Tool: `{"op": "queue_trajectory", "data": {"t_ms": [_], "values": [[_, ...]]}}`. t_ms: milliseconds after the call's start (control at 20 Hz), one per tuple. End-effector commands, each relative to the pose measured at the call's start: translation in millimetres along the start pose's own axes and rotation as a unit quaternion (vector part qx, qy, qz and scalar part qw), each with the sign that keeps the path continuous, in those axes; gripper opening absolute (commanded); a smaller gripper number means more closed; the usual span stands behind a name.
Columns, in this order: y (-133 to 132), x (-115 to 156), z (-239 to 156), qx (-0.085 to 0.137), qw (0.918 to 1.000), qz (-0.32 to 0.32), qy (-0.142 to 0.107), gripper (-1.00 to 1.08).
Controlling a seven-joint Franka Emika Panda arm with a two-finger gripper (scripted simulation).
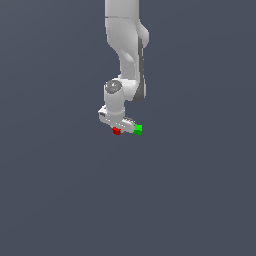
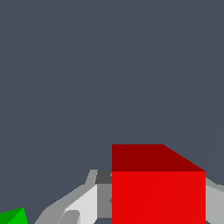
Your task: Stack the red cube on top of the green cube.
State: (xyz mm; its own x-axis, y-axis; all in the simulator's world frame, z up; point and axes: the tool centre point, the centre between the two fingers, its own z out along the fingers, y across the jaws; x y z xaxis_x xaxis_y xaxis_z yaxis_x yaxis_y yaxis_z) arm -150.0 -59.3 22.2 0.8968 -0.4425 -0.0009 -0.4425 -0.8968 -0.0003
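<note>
Gripper (image 1: 119, 126) pinching red cube (image 2: 158, 194) by opposite flat faces; likely rigid, light, non-fragile. Green cube (image 1: 138, 129) just beside at three o'clock.

Red cube (image 1: 117, 131) just beside green cube (image 1: 138, 129), toward the exterior view's left.

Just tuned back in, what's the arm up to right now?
The Panda arm is down low, with its gripper right over the red cube. The wrist view shows that cube large between the jaws, but whether they have closed on it cannot be told. The green cube sits just beside it, toward the exterior view's right, with nothing on top. The stacking is not done yet.
</note>
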Motion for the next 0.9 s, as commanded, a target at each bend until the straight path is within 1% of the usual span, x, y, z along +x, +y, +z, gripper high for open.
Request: {"op": "queue_trajectory", "data": {"t_ms": [0,250,850], "values": [[-0.2,0.2,-4.0,0.000,1.0000,0.000,0.000,-1.00],[0.1,-0.2,-20.9,0.000,1.0000,0.000,0.000,-1.00],[0.6,0.0,-85.3,0.000,1.0000,0.000,0.000,-1.00]]}}
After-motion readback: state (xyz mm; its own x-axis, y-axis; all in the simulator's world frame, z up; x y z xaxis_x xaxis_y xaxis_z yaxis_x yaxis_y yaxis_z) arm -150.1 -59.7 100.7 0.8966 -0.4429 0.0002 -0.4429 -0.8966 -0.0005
